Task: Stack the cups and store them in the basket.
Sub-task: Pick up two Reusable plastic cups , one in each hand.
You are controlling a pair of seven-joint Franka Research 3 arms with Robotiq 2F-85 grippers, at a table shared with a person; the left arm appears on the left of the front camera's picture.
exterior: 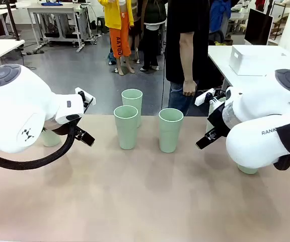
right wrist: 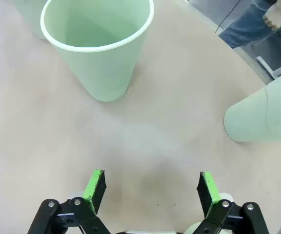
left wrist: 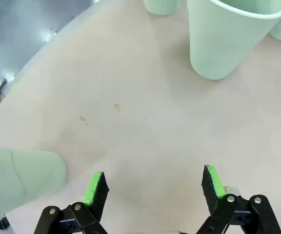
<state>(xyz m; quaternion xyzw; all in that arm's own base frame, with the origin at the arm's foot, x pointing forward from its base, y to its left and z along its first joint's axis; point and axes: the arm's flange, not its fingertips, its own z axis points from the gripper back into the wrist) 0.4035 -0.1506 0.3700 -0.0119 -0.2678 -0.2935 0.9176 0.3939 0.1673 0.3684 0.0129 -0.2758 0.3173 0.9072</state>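
Three pale mint cups stand upright mid-table: one at the back (exterior: pixel 132 102), one in front of it (exterior: pixel 126 126), one to the right (exterior: pixel 170 129). Another cup (exterior: pixel 50 137) peeks out behind my left arm, and one more (exterior: pixel 247 169) sits under my right arm. My left gripper (exterior: pixel 86 137) (left wrist: pixel 154 185) hangs open over bare table, with a cup (left wrist: pixel 23 178) to its left and a cup (left wrist: pixel 228 41) ahead. My right gripper (exterior: pixel 203 142) (right wrist: pixel 151 187) is open too, a cup (right wrist: pixel 99 48) ahead and another (right wrist: pixel 262 114) at its right. The white basket (exterior: pixel 256 59) rests on a side table, back right.
A person in a black top (exterior: pixel 186 40) stands at the far edge, one hand (exterior: pixel 189 88) hanging down. The tan table (exterior: pixel 135 201) has free room in front. Other people and white tables fill the background.
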